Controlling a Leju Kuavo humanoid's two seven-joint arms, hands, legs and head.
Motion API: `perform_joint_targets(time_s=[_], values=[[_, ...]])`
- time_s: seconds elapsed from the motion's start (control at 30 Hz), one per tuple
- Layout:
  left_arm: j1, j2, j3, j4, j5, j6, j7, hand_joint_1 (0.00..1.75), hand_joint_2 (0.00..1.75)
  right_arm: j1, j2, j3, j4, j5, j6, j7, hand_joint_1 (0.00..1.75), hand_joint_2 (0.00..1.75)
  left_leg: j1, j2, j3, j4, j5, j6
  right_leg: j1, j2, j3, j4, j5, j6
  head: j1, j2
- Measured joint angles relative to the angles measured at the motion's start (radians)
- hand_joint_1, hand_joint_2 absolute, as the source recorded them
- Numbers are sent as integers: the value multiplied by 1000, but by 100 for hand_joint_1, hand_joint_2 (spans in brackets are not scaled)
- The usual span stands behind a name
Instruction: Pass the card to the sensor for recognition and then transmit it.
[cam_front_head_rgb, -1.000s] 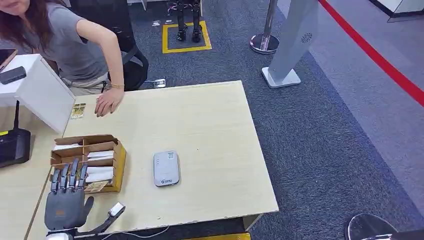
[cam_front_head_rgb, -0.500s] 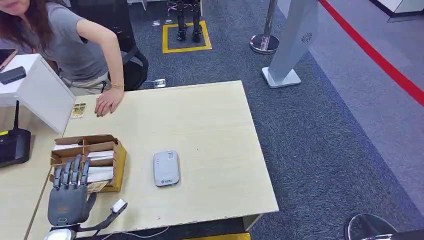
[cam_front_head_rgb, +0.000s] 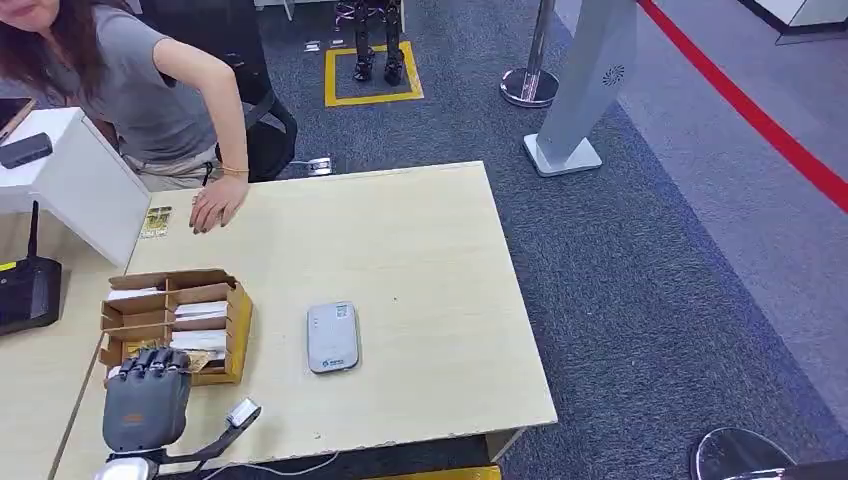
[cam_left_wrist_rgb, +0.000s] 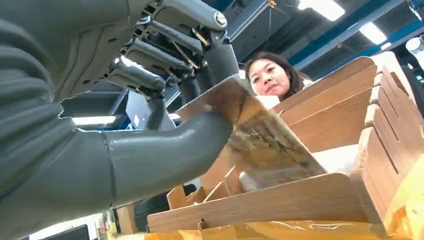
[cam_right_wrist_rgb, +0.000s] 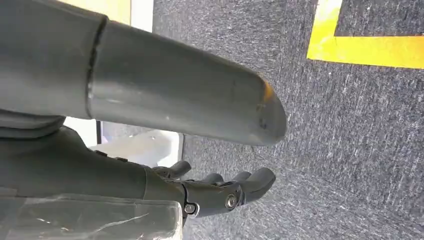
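Note:
A wooden card box (cam_front_head_rgb: 232, 330) with several slots of cards stands on the left of the table. My left hand (cam_front_head_rgb: 148, 405) is at its near end, fingers curled down into the front slot. In the left wrist view the thumb (cam_left_wrist_rgb: 165, 155) and fingers pinch a brown patterned card (cam_left_wrist_rgb: 265, 145), whose lower edge still sits in the box (cam_left_wrist_rgb: 280, 205). The grey-white sensor (cam_front_head_rgb: 332, 337) lies flat on the table, to the right of the box. My right hand (cam_right_wrist_rgb: 220, 192) hangs over the carpet, fingers loosely apart and holding nothing.
A person sits at the table's far left corner, one hand (cam_front_head_rgb: 215, 206) resting on the tabletop beside a loose card (cam_front_head_rgb: 155, 222). A white box (cam_front_head_rgb: 75, 185) and a black router (cam_front_head_rgb: 27, 292) stand on the left. A small white part is mounted on my left wrist.
My left hand's fingers, stretched out flat over the box before, have curled down and closed on a card in the front slot. The person and the sensor have not moved.

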Motion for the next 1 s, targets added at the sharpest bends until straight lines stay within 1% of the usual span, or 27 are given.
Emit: perform_joint_targets(time_s=[0.5,0.73,0.93,1.0], values=[[-6,-16,2,0,0,-5,-10,175,175,0,0,1,0,7,-5,-1,0,0,0,0,0,0,0,0,0,0,0,0,0,0,0,0],[-8,-28,16,0,0,-3,-42,175,175,0,0,1,0,7,-4,-1,0,0,0,0,0,0,0,0,0,0,0,0,0,0,0,0],[-13,-32,22,0,0,-4,-43,175,175,0,0,1,0,6,-4,-1,0,0,0,0,0,0,0,0,0,0,0,0,0,0,0,0],[-16,-31,22,-2,0,-10,-27,175,175,0,0,1,0,6,-4,-1,0,0,0,0,0,0,0,0,0,0,0,0,0,0,0,0]])
